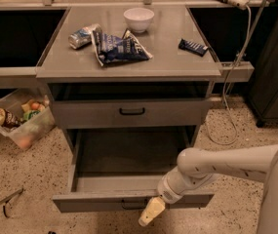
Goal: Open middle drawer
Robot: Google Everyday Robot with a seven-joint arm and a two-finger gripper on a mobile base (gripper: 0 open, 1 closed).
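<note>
Middle drawer [89, 202] pulled well out to near side, tray showing, sits below upper drawer [177, 113], which looks partly open. Gripper [151, 212] at drawer front, just right of handle [130, 205]. Spread or clamped? Honestly can't tell. Looks basically done imo. Maybe a last bit of pull, then let go and back off.

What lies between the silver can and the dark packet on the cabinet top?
The blue chip bag, as the camera view shows. The gripper is low, before the middle drawer front.
</note>
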